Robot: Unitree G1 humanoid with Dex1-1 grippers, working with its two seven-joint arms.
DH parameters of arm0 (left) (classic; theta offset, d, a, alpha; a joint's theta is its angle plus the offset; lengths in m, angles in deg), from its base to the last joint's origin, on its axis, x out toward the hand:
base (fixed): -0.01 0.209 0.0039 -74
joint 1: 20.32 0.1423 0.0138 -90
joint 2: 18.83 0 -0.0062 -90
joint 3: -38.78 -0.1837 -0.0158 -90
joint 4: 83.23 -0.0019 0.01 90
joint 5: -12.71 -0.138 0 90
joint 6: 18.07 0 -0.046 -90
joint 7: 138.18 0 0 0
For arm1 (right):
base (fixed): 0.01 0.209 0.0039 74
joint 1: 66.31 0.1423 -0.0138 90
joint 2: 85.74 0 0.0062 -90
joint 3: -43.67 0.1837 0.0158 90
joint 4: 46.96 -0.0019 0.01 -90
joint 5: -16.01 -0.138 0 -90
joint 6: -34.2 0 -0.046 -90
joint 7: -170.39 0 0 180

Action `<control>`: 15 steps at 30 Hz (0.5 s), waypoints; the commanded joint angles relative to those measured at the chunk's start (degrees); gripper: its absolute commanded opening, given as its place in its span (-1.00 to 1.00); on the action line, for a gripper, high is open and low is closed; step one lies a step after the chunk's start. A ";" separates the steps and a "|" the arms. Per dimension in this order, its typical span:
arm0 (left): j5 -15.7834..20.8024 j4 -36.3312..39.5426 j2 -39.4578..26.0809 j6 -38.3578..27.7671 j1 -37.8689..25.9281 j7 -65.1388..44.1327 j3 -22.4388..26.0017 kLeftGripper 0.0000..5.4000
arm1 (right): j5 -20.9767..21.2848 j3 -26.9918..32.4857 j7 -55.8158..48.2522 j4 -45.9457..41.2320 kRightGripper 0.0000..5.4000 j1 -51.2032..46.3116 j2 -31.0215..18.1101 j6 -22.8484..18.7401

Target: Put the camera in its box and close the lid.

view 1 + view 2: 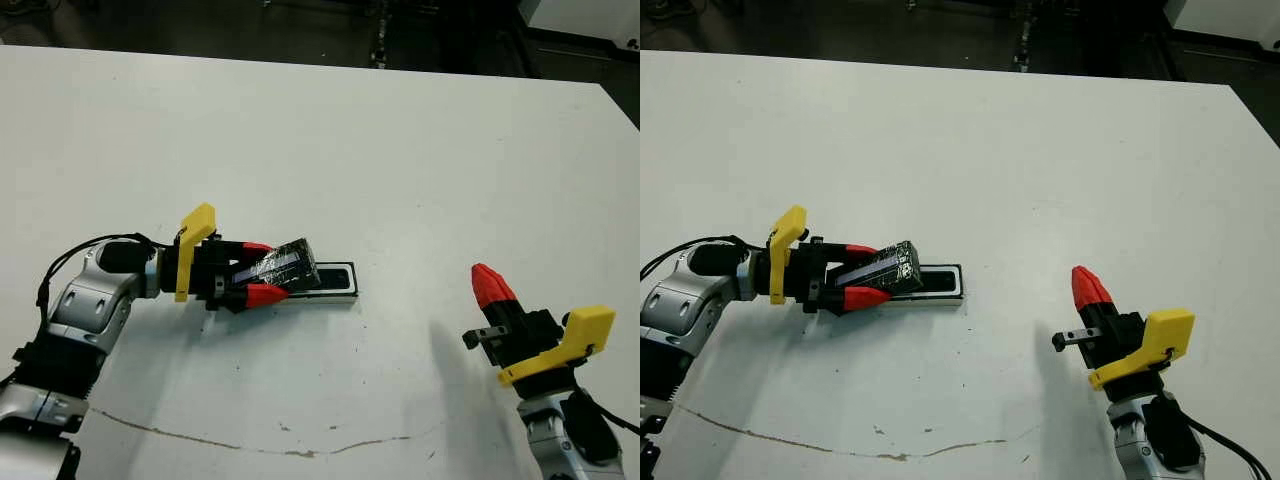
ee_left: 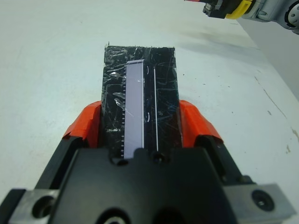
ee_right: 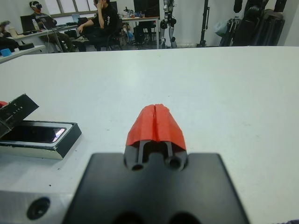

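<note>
My left claw pinches the lid by its long edges, one red finger on each side, and holds it tilted over the near-left end of the box. The camera already lies inside the box, screen up. The lid looks thin, stiff and light, and its glossy crinkled skin is probably slippery, so I judge the edge pinch safest, with modest pressure. The box is shallow and likely slides easily if I push it sideways. My right claw, fingers pressed together and empty, waits well to the right of the box; nothing stands between.
</note>
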 commanded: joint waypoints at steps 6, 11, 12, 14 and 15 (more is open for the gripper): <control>-1.35 -0.28 2.61 1.15 0.88 -2.44 -5.47 0.17 | -0.01 0.73 0.20 0.11 -1.00 -0.63 -0.72 -0.35; -2.07 -2.44 4.28 -0.09 -1.11 -3.47 -7.68 0.17 | 0.04 0.54 0.48 -0.42 -1.00 -1.02 -0.63 -0.51; -2.42 -3.21 4.75 0.13 -1.79 -3.38 -8.29 0.17 | 0.22 0.50 0.38 -0.34 -1.00 -1.04 -0.60 -0.04; -3.29 -4.54 5.50 -0.25 -2.81 -3.12 -9.25 0.17 | 0.13 0.56 0.15 -0.25 -1.00 -1.06 -0.58 0.39; -3.75 -5.15 5.88 -0.79 -3.13 -2.89 -9.62 0.17 | 0.28 0.57 0.33 -0.42 -1.00 -1.12 -0.62 0.24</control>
